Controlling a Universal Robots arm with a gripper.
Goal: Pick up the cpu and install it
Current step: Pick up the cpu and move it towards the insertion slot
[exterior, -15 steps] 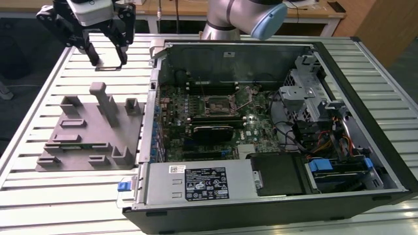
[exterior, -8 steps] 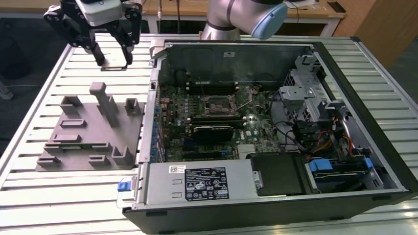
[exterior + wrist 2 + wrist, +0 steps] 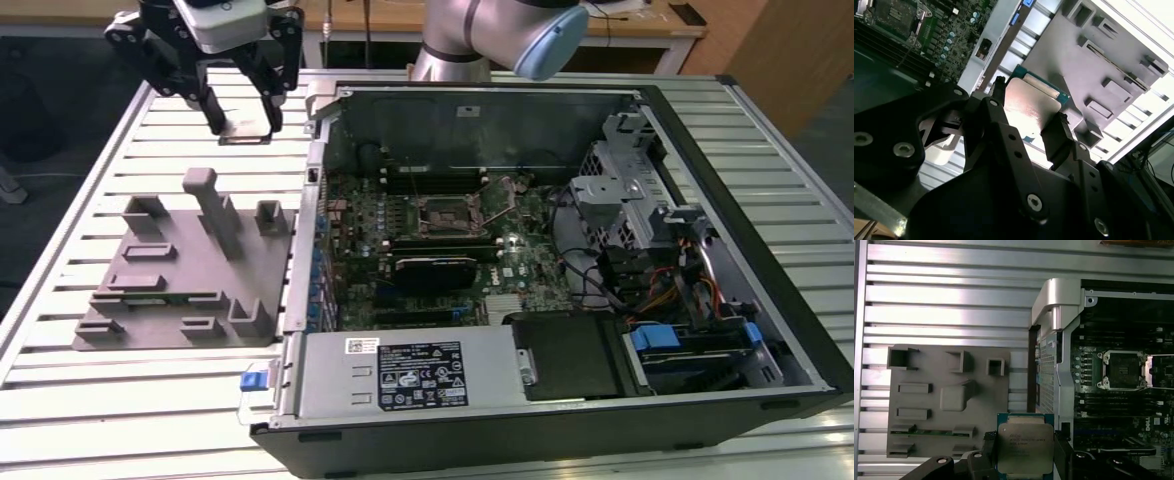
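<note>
My gripper (image 3: 244, 131) hangs high over the slatted table, beyond the grey fixture block (image 3: 187, 270) and to the exterior view's left of the open computer case. It is shut on the cpu (image 3: 1025, 452), a flat square chip with a silver top and greenish rim, held by two opposite edges between the black fingers (image 3: 988, 442). The second wrist view shows the chip (image 3: 1029, 100) flat between both fingertips. The open motherboard socket (image 3: 447, 212) lies inside the case, apart from the gripper, and also appears in the first wrist view (image 3: 1124, 370).
The computer case (image 3: 747, 200) lies on its side with its near wall (image 3: 318, 180) standing between gripper and motherboard. Inside are drive cages, cables and a power supply (image 3: 407, 372). The fixture block has upright posts (image 3: 214, 205). A slatted table (image 3: 160, 400) carries everything.
</note>
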